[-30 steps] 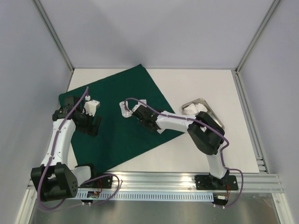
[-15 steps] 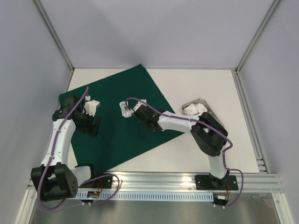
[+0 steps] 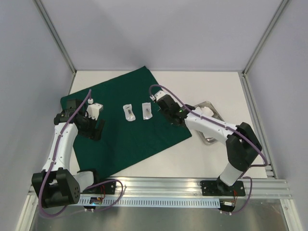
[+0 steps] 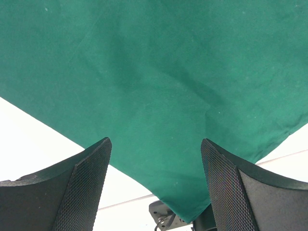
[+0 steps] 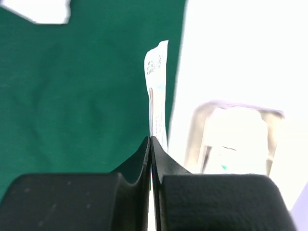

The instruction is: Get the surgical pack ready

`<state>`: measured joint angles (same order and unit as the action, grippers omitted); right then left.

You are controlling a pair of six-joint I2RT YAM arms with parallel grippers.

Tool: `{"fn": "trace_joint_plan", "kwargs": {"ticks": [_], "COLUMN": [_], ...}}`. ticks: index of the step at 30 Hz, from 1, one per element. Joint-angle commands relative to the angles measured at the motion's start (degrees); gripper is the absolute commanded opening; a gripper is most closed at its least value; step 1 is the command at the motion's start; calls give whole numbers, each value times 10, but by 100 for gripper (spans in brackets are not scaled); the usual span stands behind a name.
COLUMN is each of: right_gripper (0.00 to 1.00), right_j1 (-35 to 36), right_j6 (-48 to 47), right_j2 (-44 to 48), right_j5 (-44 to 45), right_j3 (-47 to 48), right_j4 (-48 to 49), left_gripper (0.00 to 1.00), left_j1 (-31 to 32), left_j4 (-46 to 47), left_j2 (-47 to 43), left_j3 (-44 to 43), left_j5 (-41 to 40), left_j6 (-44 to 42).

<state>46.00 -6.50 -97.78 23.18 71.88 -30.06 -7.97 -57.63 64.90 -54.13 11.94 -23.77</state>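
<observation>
White table [image 3: 207,82] is covered at left centre by the green cloth [image 3: 130,134], with two pouches [image 3: 129,111] laid on it. The right gripper [image 5: 150,144] is pinched on a third pouch [image 5: 156,86] by its edge. The left gripper [image 4: 156,159] is spread over the cloth. Slippage is judged possible, the grip being slight.
</observation>
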Motion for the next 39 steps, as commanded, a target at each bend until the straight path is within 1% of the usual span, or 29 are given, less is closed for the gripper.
{"fn": "trace_joint_plan", "kwargs": {"ticks": [1,5,8,11,15,21,24,27,33,35,36,38,39], "right_gripper": [0,0,0,1,0,0,0,1,1,6,19,27,35], "right_j1": [-29,-58,-83,-109,-138,-149,-149,-149,-150,-150,-151,-151,-151], "right_j6": [-6,-10,-11,-10,4,14,14,18,30,35,37,39,41], "right_j2": [58,93,113,110,86,37,16,1,-19,-19,-17,-1,7], "right_j5": [41,101,121,154,174,169,147,145,117,115,112,103,99], "right_j3": [-8,-12,-30,-45,-60,-82,-90,-99,-90,-84,-82,-78,-75], "right_j4": [-19,-63,-83,-105,-139,-140,-128,-116,-117,-123,-127,-130,-134], "left_gripper": [84,84,84,84,84,84,84,84,84,84,84,84,84], "left_j1": [-1,-1,-1,-1,-1,-1,-1,-1,-1,-1,-1,-1,-1], "left_j4": [1,1,-2,-2,0,0,0,0,0,-2,-3,-3,-3], "left_j2": [-14,-13,-14,-14,-12,-12,-13,-13,-12,-12,-12,-13,-11], "left_j3": [-9,-12,-12,-13,-13,-12,-10,-8,-8,-9,-9,-9,-9], "left_j5": [12,17,16,16,19,19,17,14,13,14,16,17,16], "left_j6": [-12,-13,-14,-14,-13,-14,-15,-15,-15,-15,-15,-15,-15]}}
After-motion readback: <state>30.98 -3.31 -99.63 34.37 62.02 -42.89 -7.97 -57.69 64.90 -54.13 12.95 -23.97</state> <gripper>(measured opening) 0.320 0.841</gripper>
